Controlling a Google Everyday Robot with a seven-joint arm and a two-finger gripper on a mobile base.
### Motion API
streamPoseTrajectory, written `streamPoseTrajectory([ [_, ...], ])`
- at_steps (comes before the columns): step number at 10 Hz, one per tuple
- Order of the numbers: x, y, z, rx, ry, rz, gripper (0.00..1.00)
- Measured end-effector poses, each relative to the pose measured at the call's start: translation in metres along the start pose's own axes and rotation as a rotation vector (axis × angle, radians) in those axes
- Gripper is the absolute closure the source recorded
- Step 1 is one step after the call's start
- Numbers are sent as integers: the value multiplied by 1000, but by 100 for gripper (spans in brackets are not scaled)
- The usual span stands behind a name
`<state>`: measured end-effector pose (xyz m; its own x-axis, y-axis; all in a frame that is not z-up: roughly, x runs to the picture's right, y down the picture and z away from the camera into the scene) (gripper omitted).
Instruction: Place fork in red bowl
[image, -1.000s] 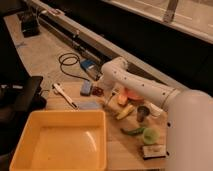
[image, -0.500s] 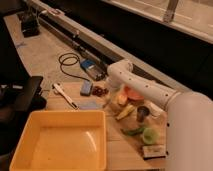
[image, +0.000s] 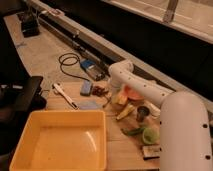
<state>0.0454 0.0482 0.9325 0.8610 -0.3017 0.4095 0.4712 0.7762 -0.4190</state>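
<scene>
The white arm is reaching toward frame centre, its gripper (image: 101, 90) hanging low over the wooden table (image: 125, 150); whether it is spread or closed I cannot tell. The fork (image: 107, 102) is lying just below it, left of the red bowl (image: 132, 93).

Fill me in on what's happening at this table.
The robot's white arm reaches across the wooden table, its gripper low beside the red bowl. A thin grey piece just below the gripper looks like the fork; whether it is gripped I cannot tell. It is not in the bowl yet. A yellow tub sits nearby.
</scene>
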Motion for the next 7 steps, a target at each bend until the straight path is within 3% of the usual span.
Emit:
streamPoseTrajectory([
  [4, 10, 2, 19, -106, -5, -41, 35],
  [7, 12, 4, 28, -124, -20, -43, 35],
])
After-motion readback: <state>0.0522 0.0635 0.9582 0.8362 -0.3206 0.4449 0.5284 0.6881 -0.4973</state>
